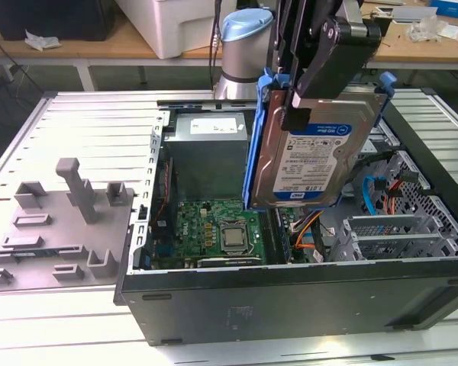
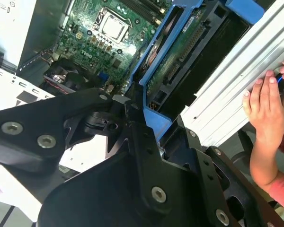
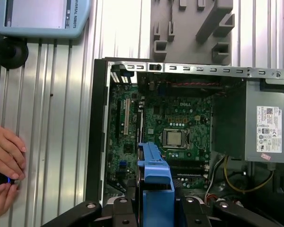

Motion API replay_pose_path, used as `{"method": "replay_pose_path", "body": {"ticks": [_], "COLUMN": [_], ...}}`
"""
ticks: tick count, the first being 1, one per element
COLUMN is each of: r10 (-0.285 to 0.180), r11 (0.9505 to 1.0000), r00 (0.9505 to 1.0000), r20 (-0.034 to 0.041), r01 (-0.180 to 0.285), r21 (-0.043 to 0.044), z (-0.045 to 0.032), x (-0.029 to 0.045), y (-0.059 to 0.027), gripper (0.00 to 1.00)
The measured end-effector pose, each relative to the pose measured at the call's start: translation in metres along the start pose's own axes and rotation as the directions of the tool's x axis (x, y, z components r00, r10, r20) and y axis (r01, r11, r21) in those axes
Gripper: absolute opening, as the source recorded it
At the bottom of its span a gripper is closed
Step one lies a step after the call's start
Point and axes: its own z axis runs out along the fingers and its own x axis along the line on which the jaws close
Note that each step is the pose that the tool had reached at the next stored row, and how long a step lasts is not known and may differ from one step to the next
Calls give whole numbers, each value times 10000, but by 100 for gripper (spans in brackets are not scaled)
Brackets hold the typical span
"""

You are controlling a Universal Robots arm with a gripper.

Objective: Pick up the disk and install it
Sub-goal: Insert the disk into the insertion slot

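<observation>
The disk (image 1: 314,156), a silver hard drive with a white-and-blue label in a blue plastic carrier, hangs upright and slightly tilted in the air over the open computer case (image 1: 290,293). My gripper (image 1: 309,95) is shut on its upper edge from above. In the second wrist view the disk, seen edge-on, runs away from my black fingers (image 2: 132,125). In the first wrist view the carrier's blue edge (image 3: 155,172) sits between the jaws, above the motherboard (image 3: 173,120).
Inside the case are the motherboard (image 1: 214,229), a grey power supply (image 1: 210,149) and a metal drive cage (image 1: 393,232) at the exterior view's right. A grey fixture (image 1: 57,221) lies on the slatted table. A person's hand (image 3: 4,158) rests beside the case; a teach pendant (image 3: 42,16) lies nearby.
</observation>
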Motion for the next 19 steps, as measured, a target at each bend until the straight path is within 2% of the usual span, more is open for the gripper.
{"method": "replay_pose_path", "body": {"ticks": [5, 7, 15, 19], "r10": [-70, -84, -88, -103], "r11": [9995, 9993, 9993, 9992], "r00": [10000, 10000, 10000, 9997], "r20": [-16, -15, 3, 203], "r01": [70, 85, 88, 95], "r21": [293, 359, 365, 399], "z": [1, 1, 1, 3], "x": [6, 11, 15, 46], "y": [-1, -1, 1, 2], "gripper": [37, 37, 37, 37]}}
